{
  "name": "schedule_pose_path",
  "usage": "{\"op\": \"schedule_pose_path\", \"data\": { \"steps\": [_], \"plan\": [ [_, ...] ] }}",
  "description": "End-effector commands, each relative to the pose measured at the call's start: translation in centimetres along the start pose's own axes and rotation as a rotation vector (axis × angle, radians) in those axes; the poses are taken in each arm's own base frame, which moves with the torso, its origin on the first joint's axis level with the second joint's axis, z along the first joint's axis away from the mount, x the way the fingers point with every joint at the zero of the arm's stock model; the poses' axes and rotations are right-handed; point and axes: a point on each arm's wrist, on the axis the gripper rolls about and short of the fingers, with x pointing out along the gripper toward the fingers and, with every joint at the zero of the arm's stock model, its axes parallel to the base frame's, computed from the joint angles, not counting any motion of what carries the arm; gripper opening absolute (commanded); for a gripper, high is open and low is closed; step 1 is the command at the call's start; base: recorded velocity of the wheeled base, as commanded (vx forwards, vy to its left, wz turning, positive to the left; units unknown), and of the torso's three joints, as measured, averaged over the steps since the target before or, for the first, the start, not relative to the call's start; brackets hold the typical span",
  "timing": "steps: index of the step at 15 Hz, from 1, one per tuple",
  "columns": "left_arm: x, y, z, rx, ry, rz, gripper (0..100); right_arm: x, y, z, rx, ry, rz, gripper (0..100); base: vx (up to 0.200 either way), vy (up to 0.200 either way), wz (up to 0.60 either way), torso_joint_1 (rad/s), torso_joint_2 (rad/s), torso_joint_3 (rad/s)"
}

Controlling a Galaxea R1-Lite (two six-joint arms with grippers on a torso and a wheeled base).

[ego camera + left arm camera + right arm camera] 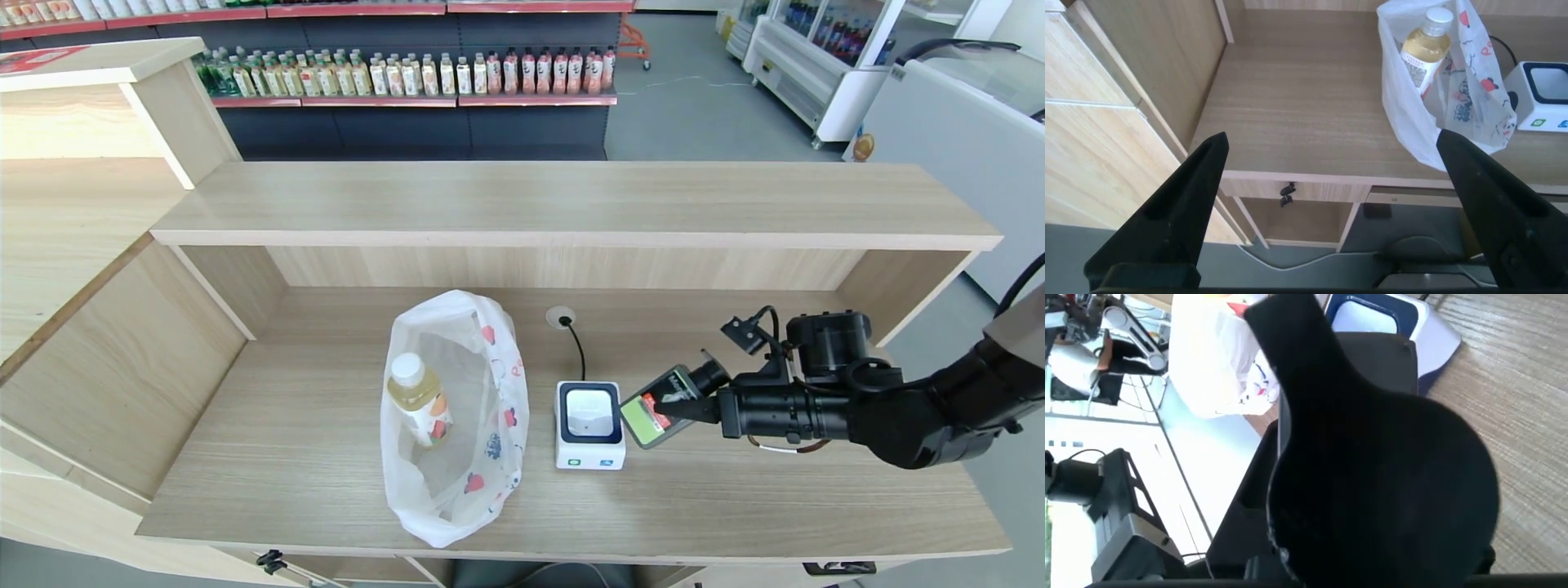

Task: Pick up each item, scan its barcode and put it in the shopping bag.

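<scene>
Wooden table up front, drink shelves behind. On the head view the right arm comes in low from the right, forearm near level, its tool clamped on a small green-and-red packet tilted just beside the scanner, and the shopping bag left of that has a bottle inside. Over on the left wrist view, the left tool hangs spread wide and empty above the table's near left edge, facing the bag.
</scene>
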Motion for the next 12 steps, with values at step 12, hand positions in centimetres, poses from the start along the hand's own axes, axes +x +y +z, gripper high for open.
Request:
{"op": "schedule_pose_path", "data": {
  "steps": [12],
  "plan": [
    [0.0,0.0,0.0,0.000,0.000,0.002,100,9.5,-1.7,1.1,-0.087,0.018,0.100,0,0.000,0.000,0.00,0.000,0.00,0.000]
  ]
}}
